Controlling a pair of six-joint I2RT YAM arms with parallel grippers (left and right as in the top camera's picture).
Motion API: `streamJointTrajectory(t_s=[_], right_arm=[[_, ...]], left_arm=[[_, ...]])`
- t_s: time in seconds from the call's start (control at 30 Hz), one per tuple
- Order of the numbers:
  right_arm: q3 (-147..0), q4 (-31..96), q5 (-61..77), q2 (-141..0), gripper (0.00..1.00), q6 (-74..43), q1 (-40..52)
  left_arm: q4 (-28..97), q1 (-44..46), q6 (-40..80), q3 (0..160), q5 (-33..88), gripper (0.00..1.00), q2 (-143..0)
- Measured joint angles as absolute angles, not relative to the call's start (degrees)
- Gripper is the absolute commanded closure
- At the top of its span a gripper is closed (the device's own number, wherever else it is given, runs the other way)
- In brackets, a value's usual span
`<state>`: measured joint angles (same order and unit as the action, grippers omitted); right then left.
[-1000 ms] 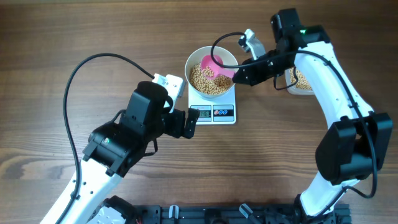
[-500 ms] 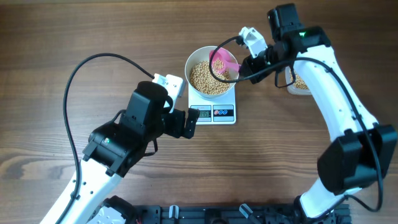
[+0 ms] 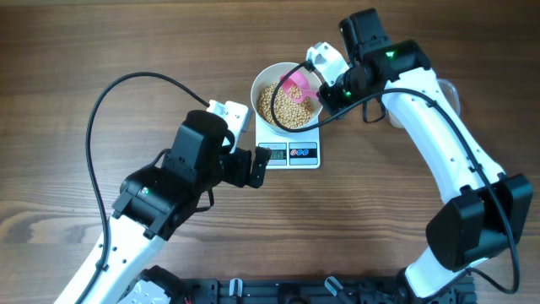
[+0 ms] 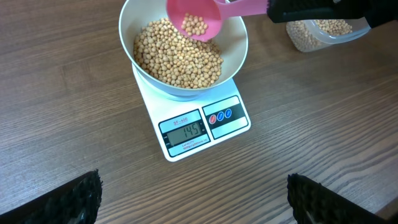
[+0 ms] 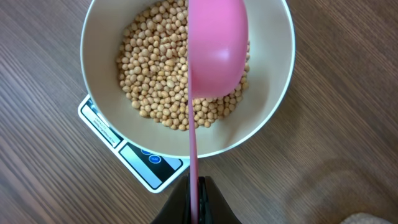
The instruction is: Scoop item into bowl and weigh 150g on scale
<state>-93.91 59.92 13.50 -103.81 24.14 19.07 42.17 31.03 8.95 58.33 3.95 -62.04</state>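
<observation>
The white bowl (image 3: 258,84) stands on the small white scale (image 3: 291,154) and holds a heap of tan beans (image 3: 283,108). My right gripper (image 3: 327,89) is shut on the thin handle of a pink scoop (image 3: 300,88). The scoop hangs tilted over the bowl's right half. In the left wrist view, a few beans lie in the scoop (image 4: 196,20) above the bowl (image 4: 127,28), and the scale's display (image 4: 185,131) reads 145. The right wrist view shows the scoop's smooth back (image 5: 217,50) over the beans (image 5: 155,68), with my right gripper (image 5: 194,196) clamping the handle. My left gripper (image 4: 193,199) is open, over bare table just left of the scale.
A clear plastic tub (image 4: 323,31) with more beans stands right of the scale, mostly hidden under my right arm in the overhead view. A black cable loops over the table at the left (image 3: 110,93). The table is dark brown wood.
My right arm has turned the scoop almost in place over the bowl, rolling it onto its side. The left arm has not moved.
</observation>
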Motion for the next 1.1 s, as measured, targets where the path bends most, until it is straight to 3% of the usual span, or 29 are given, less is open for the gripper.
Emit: streamJointTrajectory(t_s=[1.1], right_arm=[[-93.9, 59.8, 16.5, -103.8, 0.96, 21.6, 20.2]], left_arm=[[42.2, 31.0, 9.0, 58.3, 3.9, 0.00, -62.0]])
